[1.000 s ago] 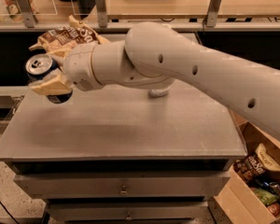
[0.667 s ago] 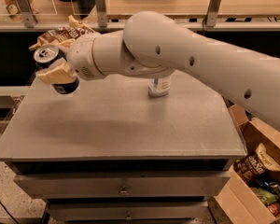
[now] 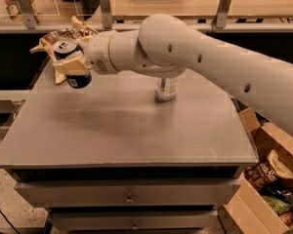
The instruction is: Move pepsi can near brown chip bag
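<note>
Reaching across table [image 3: 127, 130] to far left, arm [image 3: 195, 62] extended; gripper [image 3: 71, 67] clamps pepsi can [image 3: 71, 62] aloft, just beside brown chip bag [image 3: 63, 35].

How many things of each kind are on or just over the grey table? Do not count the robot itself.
Cans: 1, the pepsi can, held in the gripper just over the table, beside the chip bag.
Chip bags: 1, the brown chip bag.
Bottles: 1, the clear bottle, behind the arm.
Total: 3
</note>
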You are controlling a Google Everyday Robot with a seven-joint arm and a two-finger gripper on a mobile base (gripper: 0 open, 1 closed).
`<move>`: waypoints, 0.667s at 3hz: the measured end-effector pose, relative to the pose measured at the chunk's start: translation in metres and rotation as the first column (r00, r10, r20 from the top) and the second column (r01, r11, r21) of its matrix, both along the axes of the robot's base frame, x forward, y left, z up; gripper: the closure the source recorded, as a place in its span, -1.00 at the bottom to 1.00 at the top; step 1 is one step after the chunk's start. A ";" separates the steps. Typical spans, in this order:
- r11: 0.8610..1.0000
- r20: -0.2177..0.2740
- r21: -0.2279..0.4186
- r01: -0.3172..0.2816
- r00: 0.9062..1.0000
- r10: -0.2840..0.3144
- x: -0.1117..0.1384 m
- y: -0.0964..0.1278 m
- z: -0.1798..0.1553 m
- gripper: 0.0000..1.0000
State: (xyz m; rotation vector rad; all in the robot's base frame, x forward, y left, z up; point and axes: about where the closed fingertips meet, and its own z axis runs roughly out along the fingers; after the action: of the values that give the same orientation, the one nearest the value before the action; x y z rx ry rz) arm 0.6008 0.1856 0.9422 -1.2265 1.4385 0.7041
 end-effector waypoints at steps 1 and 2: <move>1.000 -0.026 0.025 0.017 1.000 -0.016 0.026 0.005 -0.004 1.00; 0.999 -0.046 0.043 0.022 0.999 -0.020 0.046 0.012 -0.011 0.67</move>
State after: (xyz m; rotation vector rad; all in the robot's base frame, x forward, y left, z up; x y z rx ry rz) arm 0.6465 0.1976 0.9309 -1.1672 1.4638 0.7499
